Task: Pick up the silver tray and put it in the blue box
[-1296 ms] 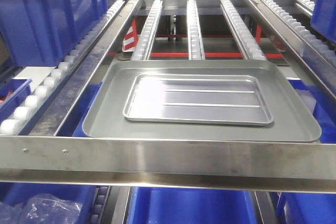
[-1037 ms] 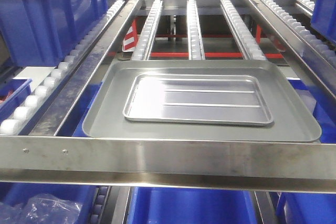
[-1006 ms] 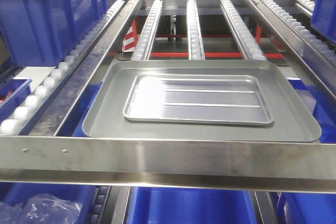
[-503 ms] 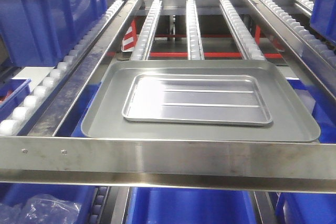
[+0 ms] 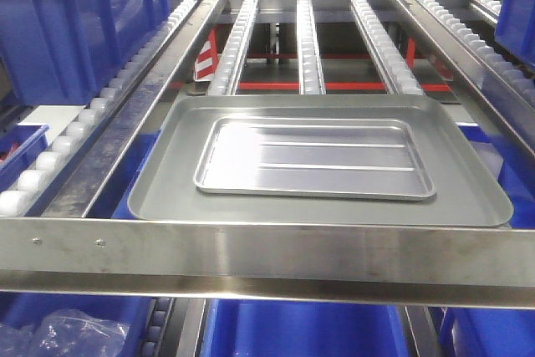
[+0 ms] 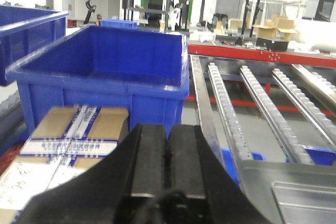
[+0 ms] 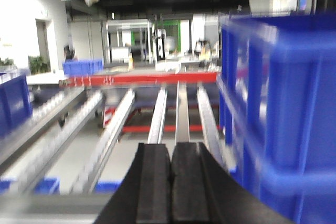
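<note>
The silver tray (image 5: 313,159) is shiny, with embossed lines. It lies flat inside a larger dull grey tray (image 5: 163,194) on the roller rack. A corner of it shows in the left wrist view (image 6: 304,203). The blue box (image 5: 75,27) stands on the rack's left lane, and also shows in the left wrist view (image 6: 107,72), open and empty. My left gripper (image 6: 168,132) is shut and empty, low, left of the trays. My right gripper (image 7: 171,153) is shut and empty, beside a blurred blue crate (image 7: 283,103). Neither gripper shows in the front view.
Roller rails (image 5: 308,39) run back from the trays. A steel crossbar (image 5: 267,252) spans the front. A second blue crate (image 5: 518,6) is at the right edge. Blue bins (image 5: 301,332) sit below. Taped cardboard boxes (image 6: 73,132) lie in front of the blue box.
The front view has shifted very slightly. The two trays have not moved relative to each other or the rack.
</note>
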You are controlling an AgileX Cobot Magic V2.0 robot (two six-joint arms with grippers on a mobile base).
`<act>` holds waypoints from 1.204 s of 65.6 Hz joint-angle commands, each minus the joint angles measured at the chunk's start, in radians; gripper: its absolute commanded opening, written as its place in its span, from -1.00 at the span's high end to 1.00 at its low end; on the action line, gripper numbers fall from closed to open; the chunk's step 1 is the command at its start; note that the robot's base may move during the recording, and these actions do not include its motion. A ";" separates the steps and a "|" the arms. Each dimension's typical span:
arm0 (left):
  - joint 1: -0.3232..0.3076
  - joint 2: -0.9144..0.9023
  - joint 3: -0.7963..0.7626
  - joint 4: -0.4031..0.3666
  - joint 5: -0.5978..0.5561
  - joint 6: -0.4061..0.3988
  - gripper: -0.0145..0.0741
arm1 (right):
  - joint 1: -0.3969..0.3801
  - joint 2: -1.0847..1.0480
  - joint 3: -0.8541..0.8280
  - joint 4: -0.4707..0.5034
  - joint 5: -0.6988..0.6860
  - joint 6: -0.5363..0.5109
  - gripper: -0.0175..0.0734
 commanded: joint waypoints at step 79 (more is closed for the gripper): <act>-0.619 1.449 -1.034 0.188 0.553 -0.190 0.04 | 0.423 1.306 -0.913 -0.002 0.634 0.067 -0.27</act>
